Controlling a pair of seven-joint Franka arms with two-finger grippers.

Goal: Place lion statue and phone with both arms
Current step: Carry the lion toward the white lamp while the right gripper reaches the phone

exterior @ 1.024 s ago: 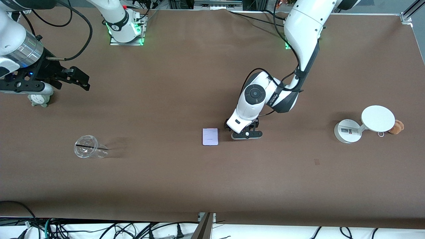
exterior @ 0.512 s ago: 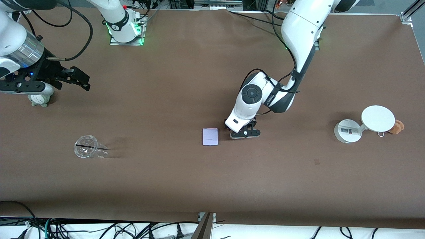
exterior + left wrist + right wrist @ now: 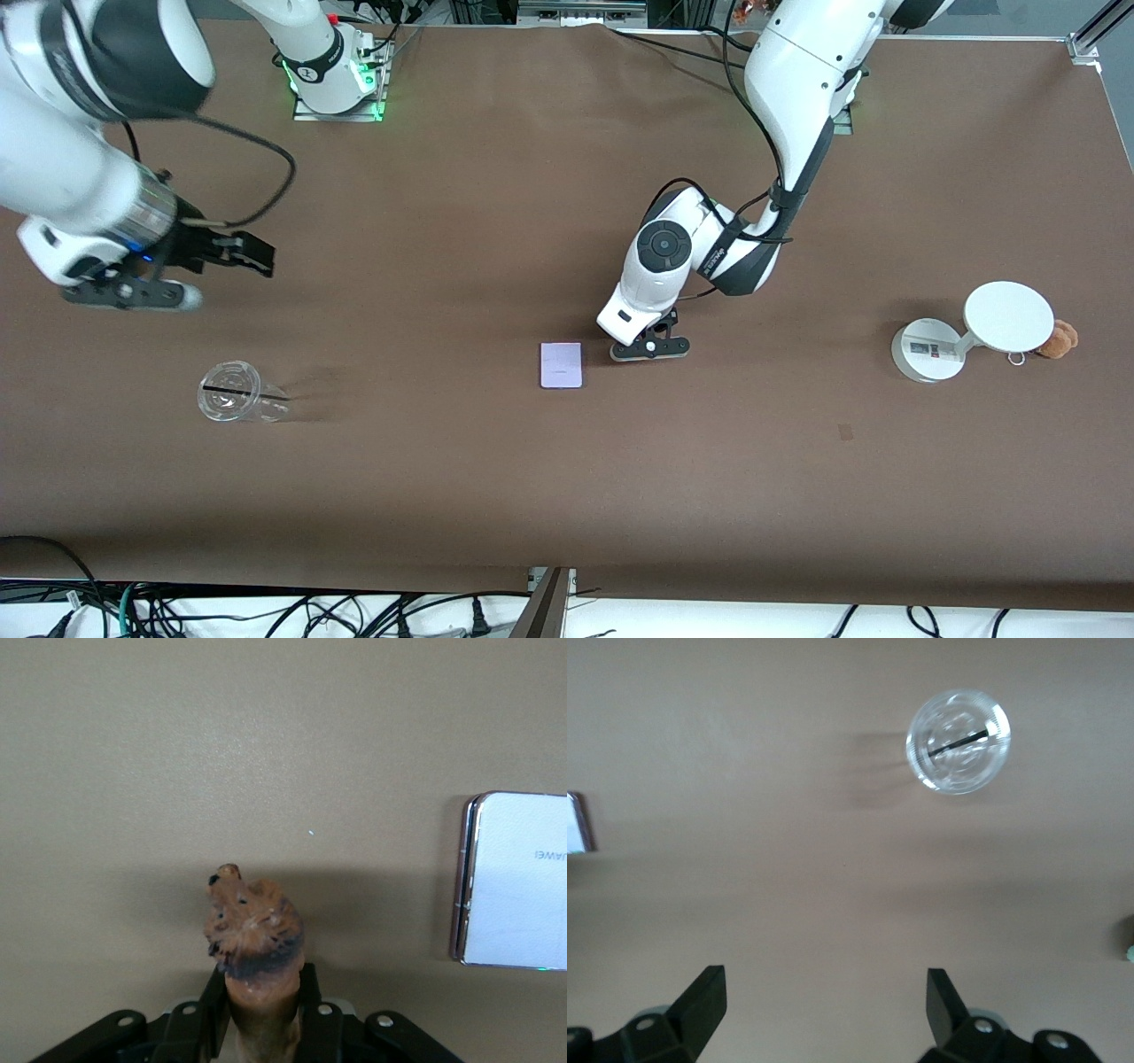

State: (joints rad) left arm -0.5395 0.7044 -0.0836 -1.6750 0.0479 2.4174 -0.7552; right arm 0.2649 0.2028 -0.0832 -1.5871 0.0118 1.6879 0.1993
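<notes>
- Left gripper (image 3: 651, 348): low over the table (image 3: 496, 496) just beside the phone (image 3: 562, 364), toward the left arm's end; its fingers (image 3: 215, 992) are clamped on the lion statue (image 3: 254, 935).
- Lion statue: a small reddish-brown figurine with a rough, carved-looking surface and dark flecks; it is held upright between the pads and hidden under the wrist in the front view.
- Phone: a flat, pale lavender rectangle with rounded corners and a glossy metal edge, lying flat near the table's middle.
- Right gripper (image 3: 133, 292): in the air over the right arm's end of the table, above bare cloth; jaws spread wide and empty.
- Clear plastic cup (image 3: 232, 401): standing upright, its round rim and a dark straw visible.
- Step in hand, as judged: picking the statue up. It probably calls for a straight lift until the base clears the matte brown cloth, with the grip kept so the narrow figurine does not topple toward the phone.
</notes>
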